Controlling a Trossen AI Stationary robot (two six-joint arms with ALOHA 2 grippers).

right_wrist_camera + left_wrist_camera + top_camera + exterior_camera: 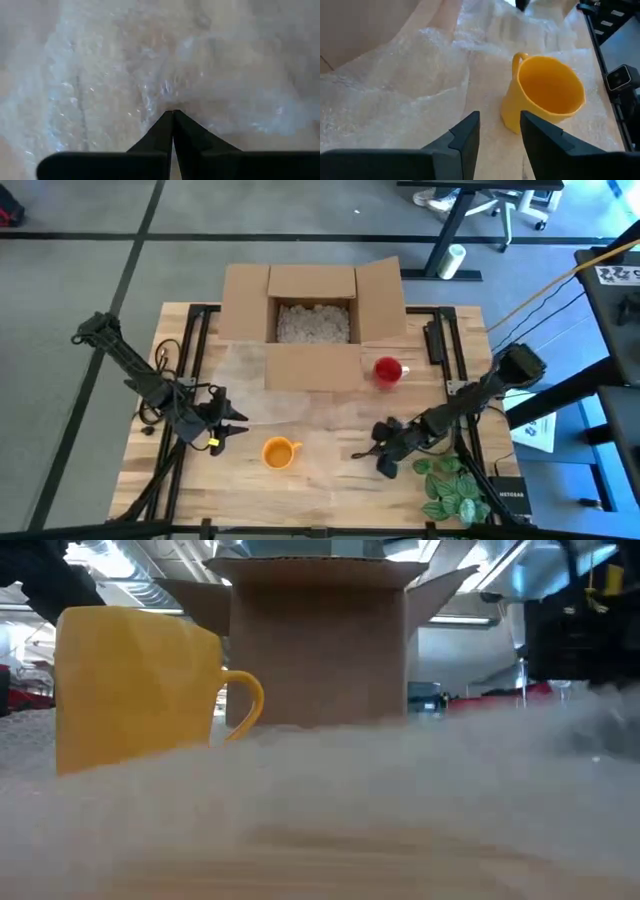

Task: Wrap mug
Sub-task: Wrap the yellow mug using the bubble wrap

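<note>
A grey concrete floor (80,280) crossed by dark seams surrounds the wooden worktop (330,470). Beyond it stands a desk with black legs (465,220) and a white chair base (500,210). The low view shows bright ceiling ducts (110,560) overhead

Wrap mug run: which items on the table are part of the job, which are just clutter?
Job:
- yellow mug, upright on the wrap
- bubble wrap sheet spread on the table
- left pincer, open, beside the mug
- right pincer, shut, tips on the wrap

Clutter:
- open cardboard box with filler inside
- red cup
- leafy plant
</note>
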